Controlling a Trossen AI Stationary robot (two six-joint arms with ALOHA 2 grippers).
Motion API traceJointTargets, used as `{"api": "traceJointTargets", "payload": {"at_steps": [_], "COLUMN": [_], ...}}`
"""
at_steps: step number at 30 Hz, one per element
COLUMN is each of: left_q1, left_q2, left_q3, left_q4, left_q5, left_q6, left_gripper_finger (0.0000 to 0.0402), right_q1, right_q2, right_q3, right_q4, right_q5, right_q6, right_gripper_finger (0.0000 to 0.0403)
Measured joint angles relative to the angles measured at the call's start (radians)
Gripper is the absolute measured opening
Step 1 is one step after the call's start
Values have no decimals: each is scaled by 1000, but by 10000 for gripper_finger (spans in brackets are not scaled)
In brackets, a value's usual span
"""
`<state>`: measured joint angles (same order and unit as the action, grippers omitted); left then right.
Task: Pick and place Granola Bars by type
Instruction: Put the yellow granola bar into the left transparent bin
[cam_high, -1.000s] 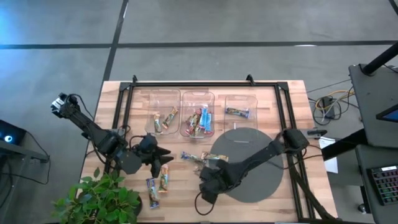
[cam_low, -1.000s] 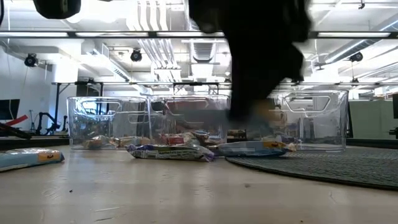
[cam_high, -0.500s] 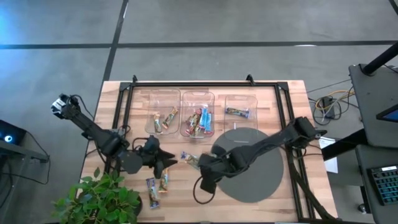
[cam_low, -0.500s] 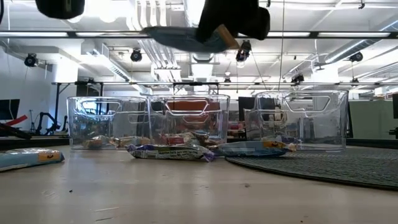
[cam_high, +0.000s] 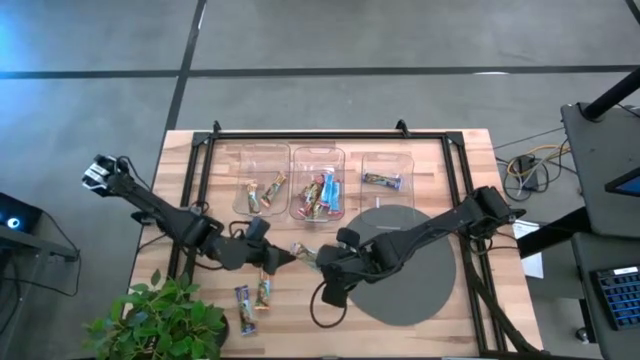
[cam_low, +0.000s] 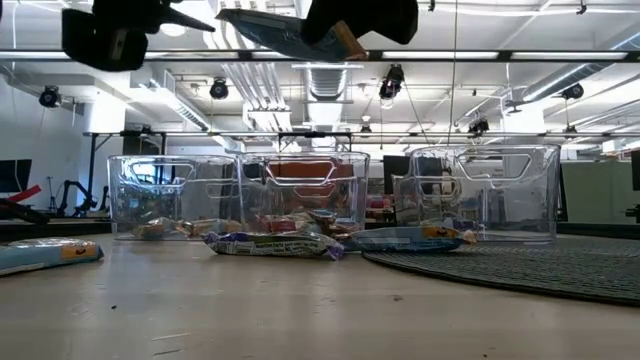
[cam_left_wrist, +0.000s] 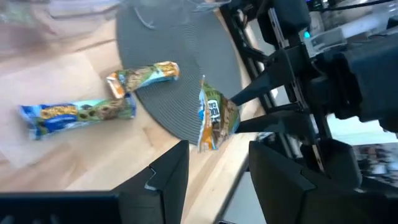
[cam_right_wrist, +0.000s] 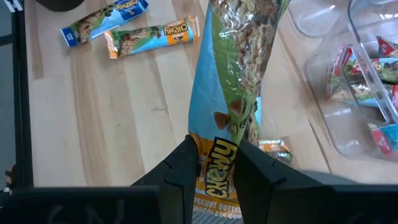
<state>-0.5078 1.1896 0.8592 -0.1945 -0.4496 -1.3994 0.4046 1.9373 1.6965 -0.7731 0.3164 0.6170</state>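
A: Entry. Right gripper (cam_high: 322, 258) is seen lifted off the table, at about 6 o'clock from the middle bin (cam_high: 317, 183) in the overhead view. Its fingers are clamped tight on one end of a blue-and-green granola bar (cam_right_wrist: 239, 74), the end printed "Chewy".

B: Long axis of the bar?

A: In the right wrist view the bar runs straight out from between the fingers, along the gripper's own line. In the low view (cam_low: 280, 32) it is held high above the table, nearly level, the free end tipped a little upward. The free end is judged to point toward roughly 10 o'clock overhead, though little of it shows there.

B: Left gripper?

A: Left gripper (cam_high: 283, 258) is noted just beside the right one, at 9 o'clock from it, fingers parted and nothing between them. The held bar hangs just ahead of them in the left wrist view (cam_left_wrist: 214, 121).

B: Step in hand?

A: A handover to the left gripper is the likeliest reading; carrying to a bin by type cannot be ruled out. Matching blue-wrapped bars should be looked for in the bins at 12 o'clock. The grip should be kept firm, since only one end is held and the glossy wrapper may slip. The bar should be gripped by the left fingers before release.
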Motion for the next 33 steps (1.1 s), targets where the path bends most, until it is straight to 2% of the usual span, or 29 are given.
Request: {"api": "traceJointTargets", "payload": {"at_steps": [10, 13, 18, 33], "left_q1": [61, 72, 95, 107], "left_q2": [-29, -31, -25, 7], "left_q3": [-154, -181, -209, -207], "left_q4": [263, 336, 448, 449], "left_q5": [81, 125, 138, 200], "left_q6": [10, 11, 28, 37], "left_gripper_finger": [149, 149, 149, 145], "right_q1": [7, 8, 8, 6], "right_q2": [0, 0, 0, 0], "right_q3": [1, 1, 1, 1], "right_q4": [0, 0, 0, 1], "right_q5": [0, 0, 0, 0], "right_q6": [0, -1, -5, -22], "right_gripper_finger": [77, 77, 77, 77]}}
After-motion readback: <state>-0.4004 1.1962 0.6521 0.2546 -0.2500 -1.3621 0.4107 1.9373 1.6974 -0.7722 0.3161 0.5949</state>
